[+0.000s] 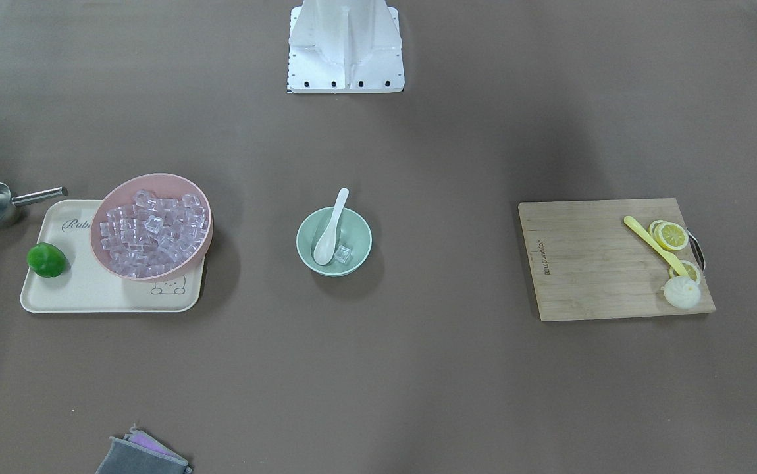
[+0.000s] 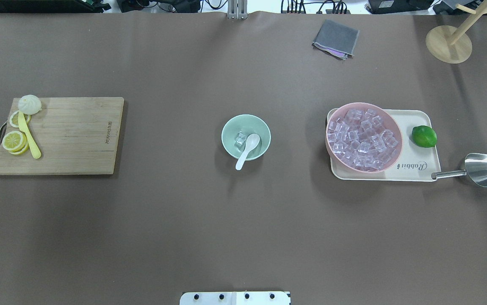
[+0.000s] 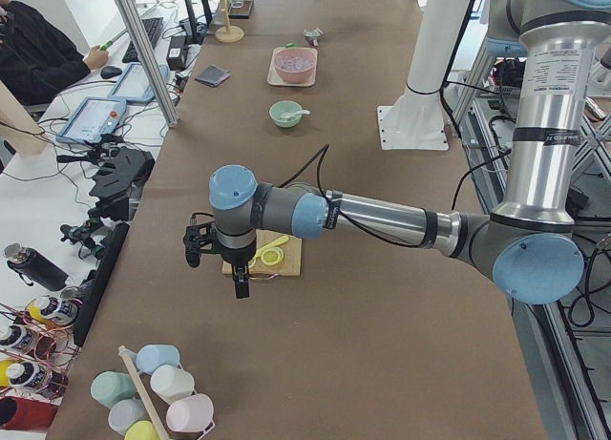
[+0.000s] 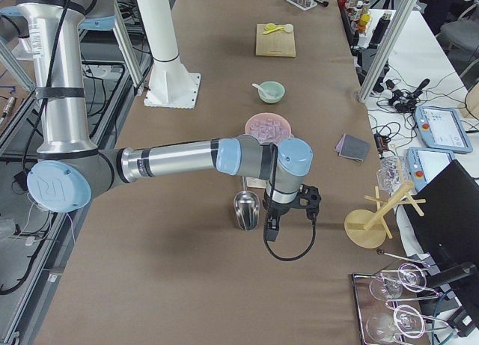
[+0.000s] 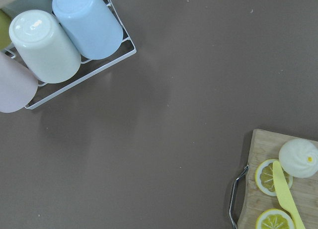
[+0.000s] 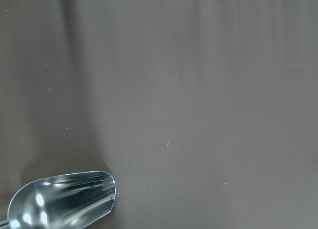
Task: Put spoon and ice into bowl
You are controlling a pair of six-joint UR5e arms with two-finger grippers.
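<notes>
The mint-green bowl (image 1: 364, 230) stands at the table's middle; it also shows in the overhead view (image 2: 226, 131). The white spoon (image 1: 329, 230) lies in it, scoop down inside and handle over the rim toward the robot (image 2: 247, 148). One clear ice cube (image 1: 343, 254) lies in the bowl beside the scoop (image 2: 240, 137). The left gripper (image 3: 215, 266) hangs high beyond the cutting board's end. The right gripper (image 4: 288, 214) hangs high by the metal scoop. Both show only in the side views, so I cannot tell whether they are open or shut.
A pink bowl (image 2: 364, 104) full of ice cubes and a lime (image 2: 424, 136) sit on a cream tray (image 2: 421, 169). A metal scoop (image 2: 480, 168) lies beside it. A cutting board (image 2: 74, 135) holds lemon slices, a yellow utensil and a bun. A grey cloth (image 2: 336, 38) lies at the far edge. A cup rack (image 5: 59, 40) stands near the left gripper.
</notes>
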